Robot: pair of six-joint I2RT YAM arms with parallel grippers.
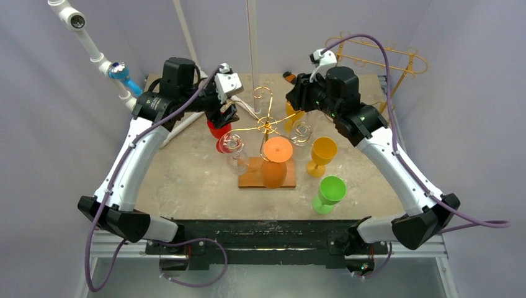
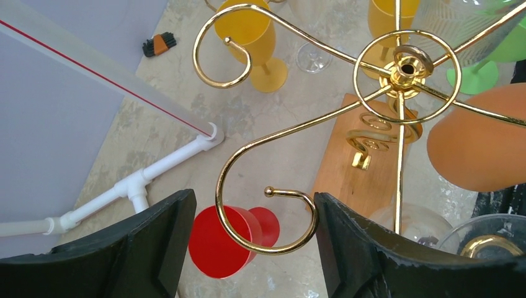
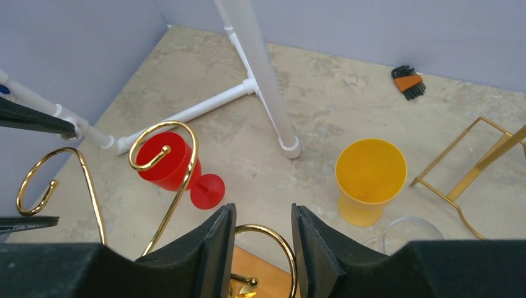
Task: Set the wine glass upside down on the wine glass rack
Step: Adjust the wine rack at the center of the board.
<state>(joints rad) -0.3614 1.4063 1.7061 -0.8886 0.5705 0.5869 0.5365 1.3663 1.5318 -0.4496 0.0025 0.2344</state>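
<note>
Trouble, as I judge it, starts at the left gripper (image 2: 251, 208). Its jaws stand wide apart and grasp nothing, and one curled hook (image 2: 273, 250) of the rack (image 2: 406, 65) lies directly between them. If I lower it from here, the fingers meet this hook before they reach the red glass (image 2: 217, 245). A push there can tip the whole rack on its wooden base (image 2: 344, 177).

The red glass, which I take to be the one to hang, stands upright on the table (image 2: 273, 118) below that hook, and nothing holds it. Standing so, it can tip over at a careless touch.

The right gripper (image 3: 263, 214) has only a narrow gap between its jaws and also grasps nothing that I can see. Another hook curls under it, so the same collision is possible there.

Further out, an orange glass (image 2: 477, 146) and clear glasses (image 1: 234, 149) seem to hang on the rack, and a knock may shake them off. A yellow glass (image 3: 370, 177) stands near the right gripper and a white pipe (image 3: 260, 81) rises behind. A green glass (image 1: 330, 191) stands well apart at the right.
</note>
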